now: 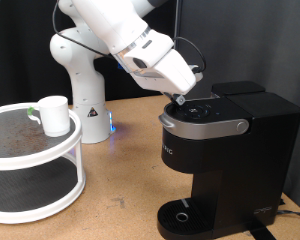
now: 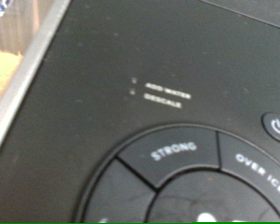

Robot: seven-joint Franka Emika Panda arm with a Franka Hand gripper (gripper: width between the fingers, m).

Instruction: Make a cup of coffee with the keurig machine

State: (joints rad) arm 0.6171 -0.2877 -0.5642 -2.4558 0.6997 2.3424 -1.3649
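Observation:
The black keurig machine (image 1: 225,155) stands at the exterior view's right, lid down, with its silver-grey handle (image 1: 205,127) and round drip tray (image 1: 183,216) bare. The white mug (image 1: 54,115) sits on the top shelf of a round stand at the exterior view's left. My gripper (image 1: 183,100) is right above the machine's top button panel, fingertips at or touching it. The wrist view shows only the panel up close: the STRONG button (image 2: 173,154), the OVER ICE button (image 2: 261,173), a power button (image 2: 278,125) and the ADD WATER / DESCALE lights (image 2: 161,91). No fingers show there.
A white two-tier round stand (image 1: 35,160) with a dark speckled top fills the exterior view's left. The arm's white base (image 1: 80,80) stands behind it on the wooden table, with a blue light (image 1: 112,125) beside it.

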